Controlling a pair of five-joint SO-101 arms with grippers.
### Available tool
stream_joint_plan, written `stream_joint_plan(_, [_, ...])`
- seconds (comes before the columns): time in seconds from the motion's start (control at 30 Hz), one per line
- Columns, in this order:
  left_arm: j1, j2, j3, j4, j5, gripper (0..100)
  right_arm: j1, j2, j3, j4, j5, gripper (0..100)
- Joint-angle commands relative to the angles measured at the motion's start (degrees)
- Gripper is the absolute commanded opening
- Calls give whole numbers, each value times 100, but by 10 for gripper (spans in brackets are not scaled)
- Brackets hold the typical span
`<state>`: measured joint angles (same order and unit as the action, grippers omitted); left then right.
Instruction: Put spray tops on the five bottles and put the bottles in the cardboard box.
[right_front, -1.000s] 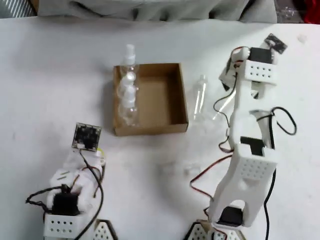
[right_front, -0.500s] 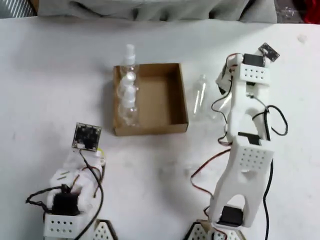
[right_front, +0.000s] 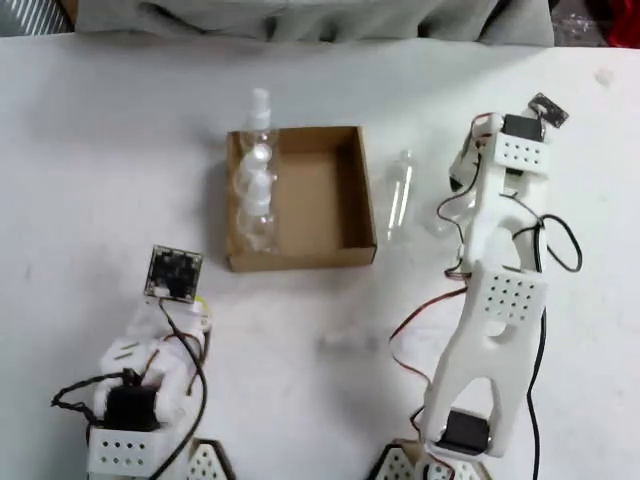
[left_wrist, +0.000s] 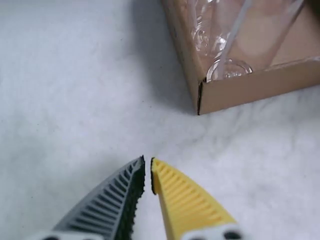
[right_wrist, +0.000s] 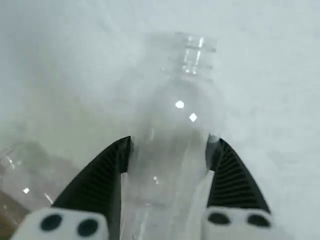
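A clear bottle (right_wrist: 172, 125) with a bare threaded neck lies between the black fingers (right_wrist: 107, 172) of my right gripper (right_wrist: 169, 142), which press on both its sides. In the high view that gripper (right_front: 450, 200) is right of the cardboard box (right_front: 345, 135). A second uncapped bottle (right_front: 400, 192) lies on the table between box and gripper, seen too in the right wrist view (right_wrist: 17, 165). Several bottles (right_front: 257, 195) line the box's left wall; one spray top (right_front: 260, 103) pokes past the far rim. My left gripper (left_wrist: 148, 167) is shut and empty, near the box's corner (left_wrist: 200, 97).
The left arm (right_front: 140, 385) is folded at the front left. A faint pale piece (right_front: 350, 343) lies on the table in front of the box. The box's right half is bare cardboard. White tabletop lies open to the left and behind.
The right arm's wrist has swung first slightly left, then right and a little nearer. The left arm, the box and the bottle beside it have stayed put.
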<state>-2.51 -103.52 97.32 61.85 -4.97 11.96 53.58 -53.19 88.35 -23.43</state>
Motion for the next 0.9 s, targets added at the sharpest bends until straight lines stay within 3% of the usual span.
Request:
stream_joint_plan(0.0, [-48,-92,-26,-9,-53,20,-75,-136,-536,919,1477,178])
stream_joint_plan(0.1, [-48,-92,-26,0,-53,20,-207,-189,-404,1086,2303,261])
stream_joint_plan(0.27, [-48,-92,-26,-9,-53,20,-295,-365,158,1068,2998,217])
stream_joint_plan(0.47, [-48,-92,-26,-9,-53,20,-295,-1226,1231,1059,3086,257])
stream_joint_plan(0.63, [-48,-92,-26,-9,-53,20,-374,-2097,2127,1051,3684,283])
stream_joint_plan(0.87, [-48,-92,-26,-9,-53,20,-382,-2791,2338,1051,3895,279])
